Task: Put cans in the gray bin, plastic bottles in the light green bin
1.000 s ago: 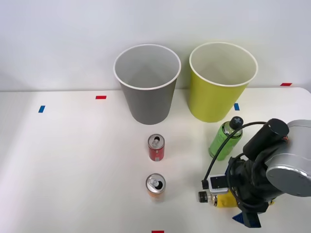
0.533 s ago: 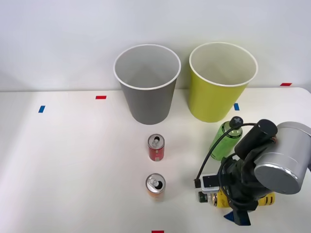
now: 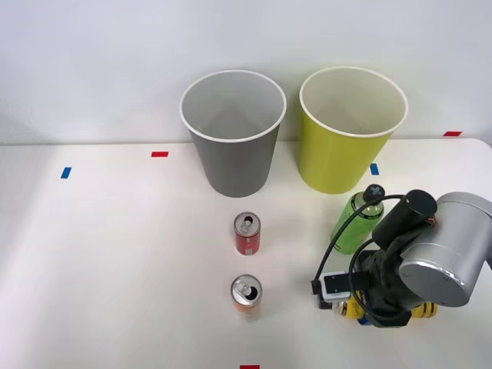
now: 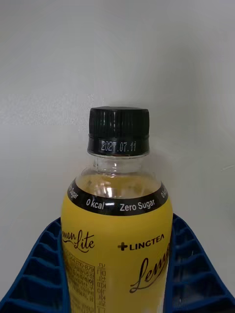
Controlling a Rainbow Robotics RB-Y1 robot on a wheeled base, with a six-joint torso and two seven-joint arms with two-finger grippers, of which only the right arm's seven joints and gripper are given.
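Observation:
The yellow plastic bottle (image 4: 117, 254) with a black cap (image 4: 119, 128) lies on the white table, and my right gripper (image 4: 117, 225) is shut on it, its blue ribbed fingers (image 4: 41, 274) pressed against both sides. From the front, that gripper (image 3: 380, 311) sits low at the near right, with the yellow bottle (image 3: 352, 310) poking out beneath it. The green plastic bottle (image 3: 355, 224) stands just behind my arm. A red can (image 3: 247, 234) and an orange can (image 3: 247, 294) stand upright mid-table. The gray bin (image 3: 233, 134) and light green bin (image 3: 352, 134) stand at the back.
Small red and blue tape marks (image 3: 159, 154) dot the white table (image 3: 115, 254). Both bins stand against a pale wall. My arm's black cable (image 3: 338, 246) loops close to the green bottle. Open tabletop stretches to the left of the cans.
My right gripper has come down over the lying yellow bottle and shifted slightly left. The blue fingertips that showed at the near edge have dropped out of sight around the bottle.

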